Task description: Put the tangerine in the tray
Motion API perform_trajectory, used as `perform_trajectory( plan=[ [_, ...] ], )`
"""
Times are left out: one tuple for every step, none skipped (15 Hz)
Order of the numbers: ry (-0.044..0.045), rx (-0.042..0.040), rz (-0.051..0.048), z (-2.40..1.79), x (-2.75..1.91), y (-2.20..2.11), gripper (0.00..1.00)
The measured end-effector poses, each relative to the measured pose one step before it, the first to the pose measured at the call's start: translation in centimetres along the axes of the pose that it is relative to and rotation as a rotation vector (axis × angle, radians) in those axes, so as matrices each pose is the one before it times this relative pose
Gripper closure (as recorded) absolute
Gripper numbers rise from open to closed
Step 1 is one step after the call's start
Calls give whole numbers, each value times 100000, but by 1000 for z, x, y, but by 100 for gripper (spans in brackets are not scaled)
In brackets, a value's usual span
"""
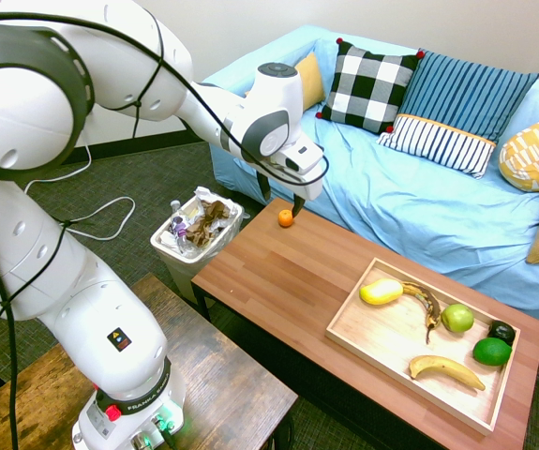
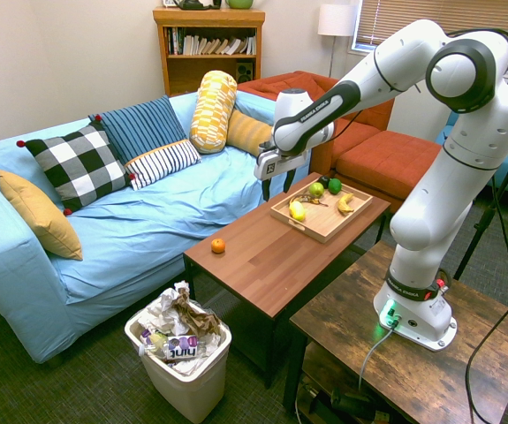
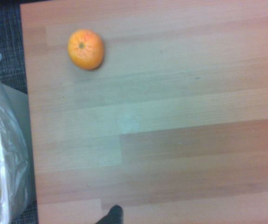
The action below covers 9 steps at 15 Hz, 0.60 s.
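The gripper (image 2: 276,186) hangs with jaws spread above the table (image 1: 278,272); centre it over the tangerine (image 1: 286,217), upper-middle of frame, before descending.

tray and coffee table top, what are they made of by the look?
Tray: looks like pale unfinished or lightly sealed wood, with visible grain, a matte surface and a low raised rim. Coffee table top: reddish-brown planks with staggered joints and a faint sheen in the wrist view; could be solid wood or a wood-look laminate, the pictures don't settle it.
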<state>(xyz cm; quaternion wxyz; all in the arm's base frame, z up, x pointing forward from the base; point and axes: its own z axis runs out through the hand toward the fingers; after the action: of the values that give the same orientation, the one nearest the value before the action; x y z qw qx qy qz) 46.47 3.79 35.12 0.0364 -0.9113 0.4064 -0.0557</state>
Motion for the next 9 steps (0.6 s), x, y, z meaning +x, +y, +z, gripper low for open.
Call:
perform_trajectory(
  plan=[
    [204,-89,-164,1014,-264,-1208,0],
    [386,-108,-348,1030,-272,-1447,0],
    [303,-182,-131,1040,-171,-1415,0],
    [115,-152,-95,1091,-88,-1359,0],
    [52,-349,-126,1260,8,-1391,0],
    [-236,-759,294,1345,81,-1116,0],
    [-747,-432,347,1366,158,-1063,0],
    [-693,-399,59,1449,157,-1057,0],
    [-345,-362,175,1353,187,-994,0]
  ],
)
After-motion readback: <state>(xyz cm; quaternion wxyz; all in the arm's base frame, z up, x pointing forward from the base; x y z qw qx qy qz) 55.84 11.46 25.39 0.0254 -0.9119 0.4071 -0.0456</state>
